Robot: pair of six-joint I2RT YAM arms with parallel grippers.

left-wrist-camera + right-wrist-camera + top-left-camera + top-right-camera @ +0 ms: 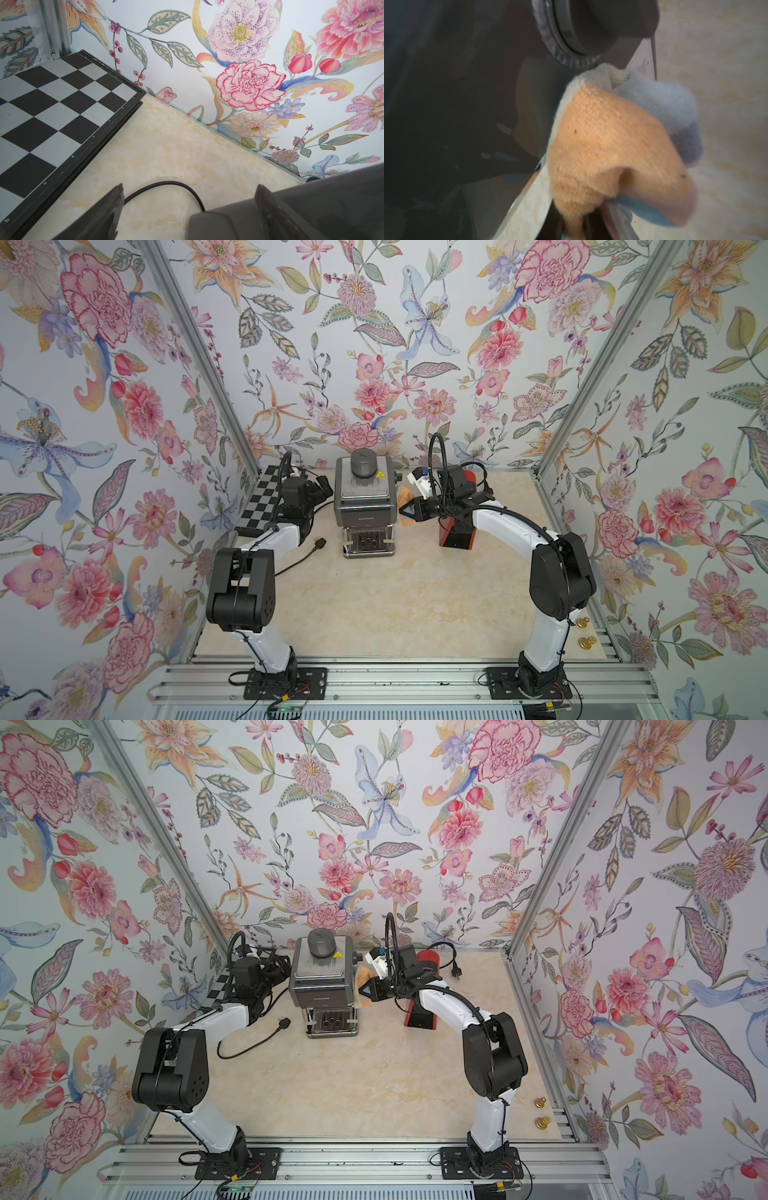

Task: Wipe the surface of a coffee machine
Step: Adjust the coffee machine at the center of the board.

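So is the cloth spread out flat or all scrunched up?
Scrunched up. The cloth bulges in folds from the right end effector beside the coffee machine.

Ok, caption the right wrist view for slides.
Right gripper holds an orange-and-blue cloth against the side of the coffee machine, near its knob.

Grey coffee machine (365, 510) upright, mid-scene; orange-blue cloth (612, 141) bunched, pressed against its side.

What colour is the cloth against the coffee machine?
The cloth is orange with pale blue and cream parts, clearest in the right wrist view.
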